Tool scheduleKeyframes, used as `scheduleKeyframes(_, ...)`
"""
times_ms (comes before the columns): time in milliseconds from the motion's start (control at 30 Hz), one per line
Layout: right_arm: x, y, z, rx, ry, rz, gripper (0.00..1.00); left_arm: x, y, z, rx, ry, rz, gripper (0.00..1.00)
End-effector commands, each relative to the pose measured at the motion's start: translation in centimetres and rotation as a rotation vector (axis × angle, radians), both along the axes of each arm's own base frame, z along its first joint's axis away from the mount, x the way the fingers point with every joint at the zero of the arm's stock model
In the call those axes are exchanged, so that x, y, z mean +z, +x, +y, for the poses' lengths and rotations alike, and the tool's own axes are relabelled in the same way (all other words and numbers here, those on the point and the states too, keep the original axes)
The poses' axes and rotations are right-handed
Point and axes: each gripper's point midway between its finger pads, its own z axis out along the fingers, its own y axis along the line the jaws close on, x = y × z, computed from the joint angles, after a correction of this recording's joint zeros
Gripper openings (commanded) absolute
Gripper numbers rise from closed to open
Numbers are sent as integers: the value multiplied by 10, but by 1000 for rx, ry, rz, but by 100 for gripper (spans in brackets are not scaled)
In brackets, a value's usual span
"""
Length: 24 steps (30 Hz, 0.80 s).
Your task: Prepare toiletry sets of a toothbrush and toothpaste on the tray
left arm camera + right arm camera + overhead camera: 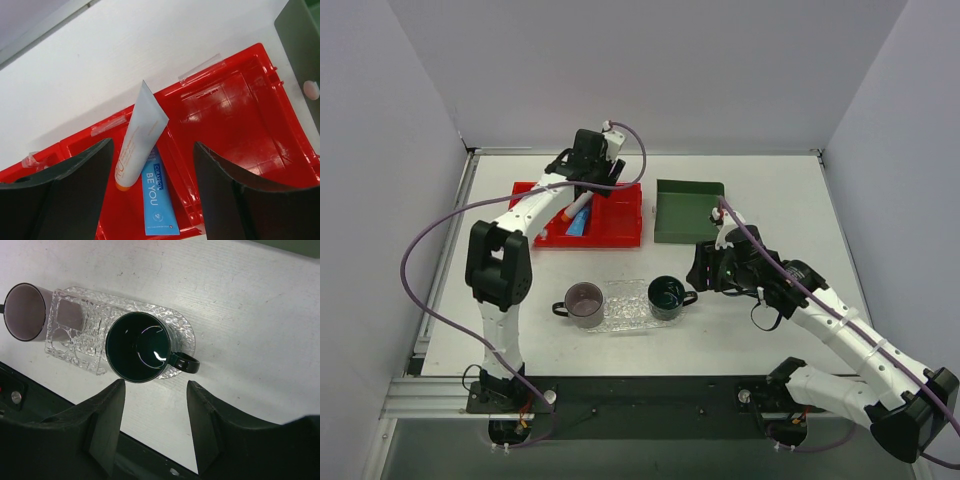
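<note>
We see a white table (790,190) with two white and black arms bolted at its near edge. The left arm reaches far across, bent at the elbow, and its tool (152,150) hangs over the red plastic bin with three parts (235,120). This tool is open and holds nothing. The right arm lies low and bends inward. Its tool (156,385) is open and empty too, above the dark green cup (137,347).

Next to the red bin sits a dark green square bin (688,215). The clear bumpy oval tray (75,340) lies near the front, and the green cup stands on one end. A purple-grey cup (22,310) is at the other end.

The long white toothpaste tube (140,135) leans in the red bin's middle part, orange cap down toward the tool, flat end up past the far wall. The short light-blue toothpaste tube (157,200) lies flat there, one end under the white one, pointing toward the bin's near wall.
</note>
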Motion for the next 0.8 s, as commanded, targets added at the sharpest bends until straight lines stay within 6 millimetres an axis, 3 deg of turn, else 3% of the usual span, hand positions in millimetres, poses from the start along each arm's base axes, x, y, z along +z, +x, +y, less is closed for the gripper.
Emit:
scheduleKeyframes(0,-1,0,3,-1,26,12,47,14,11,-5,-19,-16,-25,75)
scheduleKeyframes(433,-6,-5,1,-7,46,18,47,-12,24,-7,44,80,-36,71)
scheduleKeyframes(667,0,-6,0,-11,55,9,47,-26,32,-4,90,142,-51,60)
scheduleKeyframes(767,-1,-6,-1,-15,54,12,47,-31,34,-3,106,165,-52,51)
